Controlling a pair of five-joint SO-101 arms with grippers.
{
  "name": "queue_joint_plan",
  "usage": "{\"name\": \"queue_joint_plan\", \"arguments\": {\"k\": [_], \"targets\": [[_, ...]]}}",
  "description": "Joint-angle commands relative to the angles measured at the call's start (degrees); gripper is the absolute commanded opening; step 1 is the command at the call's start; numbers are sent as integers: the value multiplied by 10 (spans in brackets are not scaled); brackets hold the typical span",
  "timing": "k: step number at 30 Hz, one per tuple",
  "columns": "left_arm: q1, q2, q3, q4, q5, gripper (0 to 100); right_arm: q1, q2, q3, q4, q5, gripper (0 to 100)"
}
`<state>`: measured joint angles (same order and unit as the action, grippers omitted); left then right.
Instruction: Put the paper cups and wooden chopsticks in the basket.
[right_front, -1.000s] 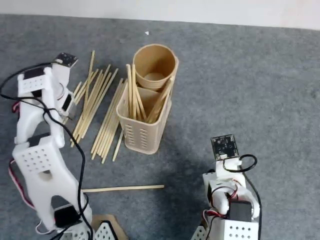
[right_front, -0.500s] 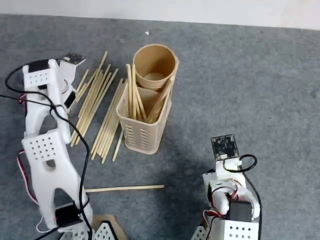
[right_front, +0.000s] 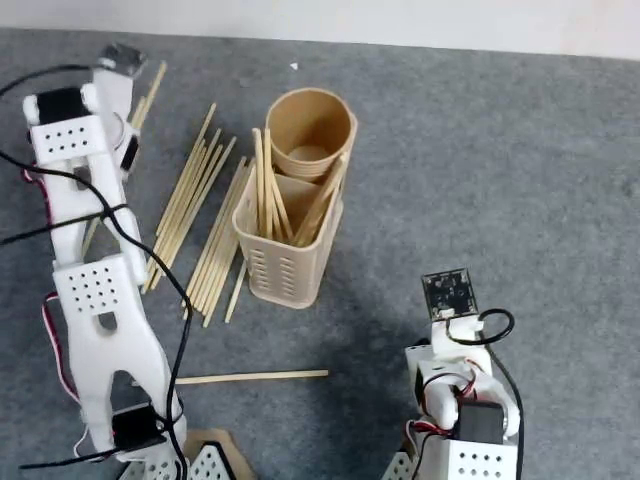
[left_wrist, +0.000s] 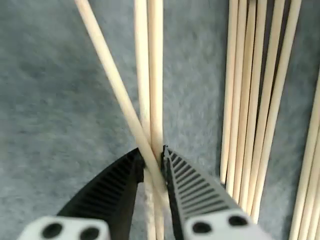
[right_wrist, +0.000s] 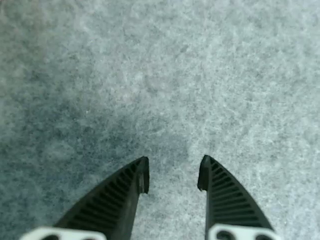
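Chopsticks (left_wrist: 148, 75), three pinched in left hand (left_wrist: 152, 151), one basket (right_front: 285, 270)

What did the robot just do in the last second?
The left arm stretched farther from its base, its fingers shut on a few chopsticks drawn from the edge of the pile. The right arm, basket, cups and lone chopstick stayed put.

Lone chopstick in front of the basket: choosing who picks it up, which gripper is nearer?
Right. The right gripper is open over bare carpet off one end of the lone chopstick; the left gripper is far off by the pile, shut on chopsticks.
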<state>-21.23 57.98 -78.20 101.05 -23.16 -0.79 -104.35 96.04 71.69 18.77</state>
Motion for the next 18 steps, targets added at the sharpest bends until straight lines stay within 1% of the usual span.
{"name": "queue_joint_plan", "arguments": {"k": [1,4,7,12,18], "targets": [[23,-14,-87,6,36,3,6,-7,67,3,5,170],[42,-34,-131,6,59,3,6,-7,67,3,5,170],[69,-80,-144,6,75,3,6,-7,67,3,5,170],[123,-194,-144,6,110,3,6,-7,67,3,5,170],[205,-337,-138,5,140,3,6,-7,67,3,5,170]]}}
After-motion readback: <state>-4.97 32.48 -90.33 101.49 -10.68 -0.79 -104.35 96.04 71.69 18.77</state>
